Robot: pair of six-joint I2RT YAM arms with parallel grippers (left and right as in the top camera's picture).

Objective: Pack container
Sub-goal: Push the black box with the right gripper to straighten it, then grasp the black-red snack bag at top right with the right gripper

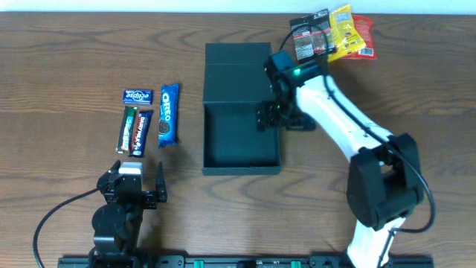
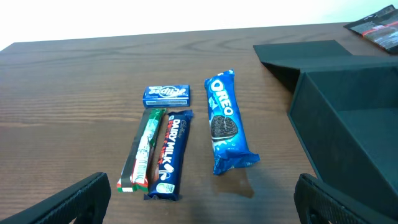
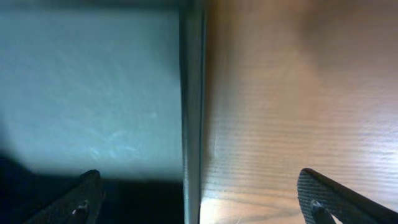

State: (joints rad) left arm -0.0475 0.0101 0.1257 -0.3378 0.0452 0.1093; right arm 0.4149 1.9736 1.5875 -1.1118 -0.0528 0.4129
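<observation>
The container (image 1: pixel 242 138), a dark teal-black box with its flap lid folded open to the back, sits mid-table and looks empty; it also shows in the left wrist view (image 2: pixel 348 124). My right gripper (image 1: pixel 282 115) is open and moves above the container's right wall (image 3: pixel 191 112), one finger over the box, one over the table. My left gripper (image 1: pixel 134 186) is open and empty near the front edge. Ahead of it lie an Oreo pack (image 2: pixel 225 121), a Dairy Milk bar (image 2: pixel 171 152), a green-red bar (image 2: pixel 143 148) and a blue Eclipse pack (image 2: pixel 166 94).
Black, yellow and red snack packets (image 1: pixel 331 31) lie at the back right of the wooden table, behind the right arm. The left snacks (image 1: pixel 149 119) sit left of the container.
</observation>
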